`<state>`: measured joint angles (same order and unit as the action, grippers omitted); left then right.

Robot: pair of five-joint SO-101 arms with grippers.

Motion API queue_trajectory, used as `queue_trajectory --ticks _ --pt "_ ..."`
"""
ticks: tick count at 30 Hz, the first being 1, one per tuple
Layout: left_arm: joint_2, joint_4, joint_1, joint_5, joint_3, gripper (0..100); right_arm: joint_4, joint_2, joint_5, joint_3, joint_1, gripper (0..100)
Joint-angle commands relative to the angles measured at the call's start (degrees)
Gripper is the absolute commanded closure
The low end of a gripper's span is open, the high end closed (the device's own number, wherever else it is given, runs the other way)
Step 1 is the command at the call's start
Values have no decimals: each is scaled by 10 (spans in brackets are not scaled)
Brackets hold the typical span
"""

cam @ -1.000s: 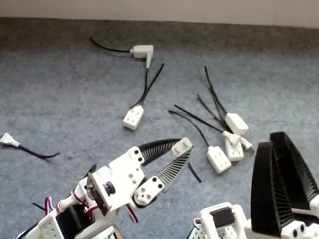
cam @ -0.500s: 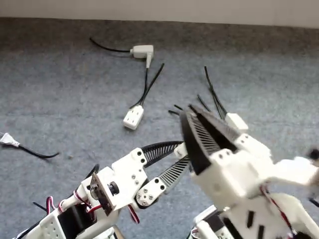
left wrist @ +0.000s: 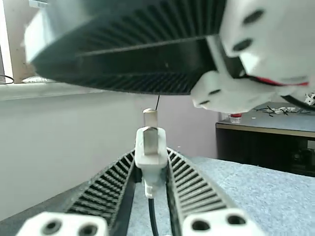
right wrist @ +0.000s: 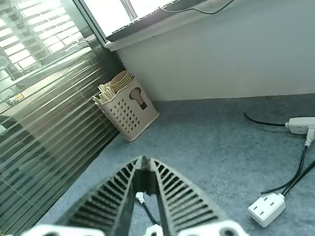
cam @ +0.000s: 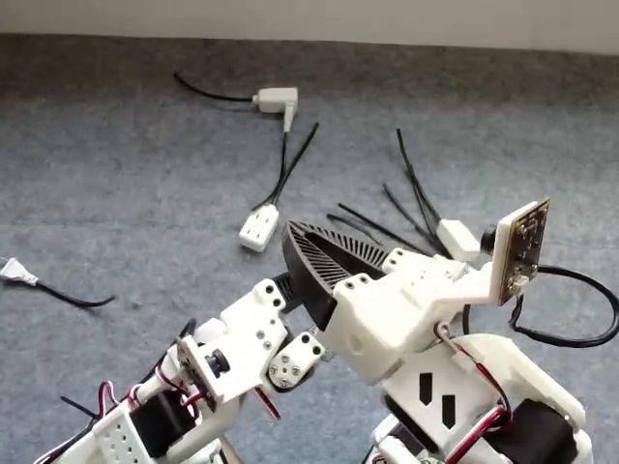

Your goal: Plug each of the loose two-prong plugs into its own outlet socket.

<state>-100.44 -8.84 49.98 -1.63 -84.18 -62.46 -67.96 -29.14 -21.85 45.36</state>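
Left gripper (left wrist: 150,147) pinches the white plastic two-prong plug (left wrist: 151,157); right gripper (right wrist: 142,164), jaws pressed together, sits just above. Keep your prongs (left wrist: 150,116) square to the white socket block (cam: 259,228) mid-frame.

A white two-prong plug (left wrist: 150,147) stands upright, prong end up, pinched between the left gripper's (left wrist: 151,156) fingers, its black cord hanging below. A second plug (cam: 14,271) lies flat at the left edge — cord trailing right. A white socket (cam: 259,227) lies mid-table, another socket (cam: 276,98) far behind it, and a third socket (cam: 456,238) at right — partly hidden.
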Motion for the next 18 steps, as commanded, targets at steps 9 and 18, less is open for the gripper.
queue_trajectory --ticks 9,18 --pt "0 56 -68 -1 -1 994 -40 9 5 8 31 991" --pt "-5 56 -63 0 4 994 -43 9 77 8 31 991"
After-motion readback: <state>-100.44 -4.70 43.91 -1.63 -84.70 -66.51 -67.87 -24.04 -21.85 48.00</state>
